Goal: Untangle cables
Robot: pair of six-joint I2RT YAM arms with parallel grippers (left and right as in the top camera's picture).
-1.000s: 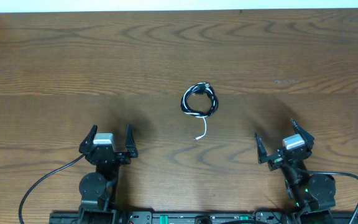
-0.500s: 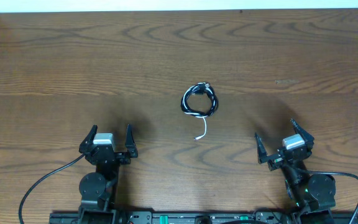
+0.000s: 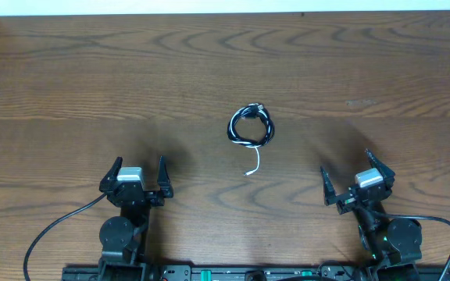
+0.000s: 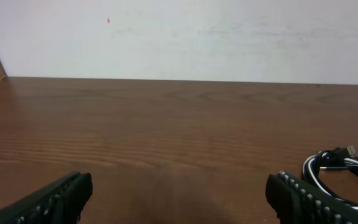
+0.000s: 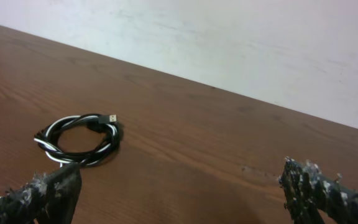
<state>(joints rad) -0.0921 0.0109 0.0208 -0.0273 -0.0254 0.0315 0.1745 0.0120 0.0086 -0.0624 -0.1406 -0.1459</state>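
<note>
Well, down-left of the small ring of thin black and white cables (image 3: 251,126), your left arm (image 3: 130,197) sits over the brown wooden bench (image 3: 69,86), its jaws spread wide and holding nothing. The ring itself lies near the bench's middle. Both cords are twisted together, with a metal-tipped black plug (image 5: 110,117) poking from the far side and a loose white tail (image 3: 253,162) trailing toward you. Down-right of the ring sits your right arm (image 3: 368,199), jaws equally wide and empty.
</note>
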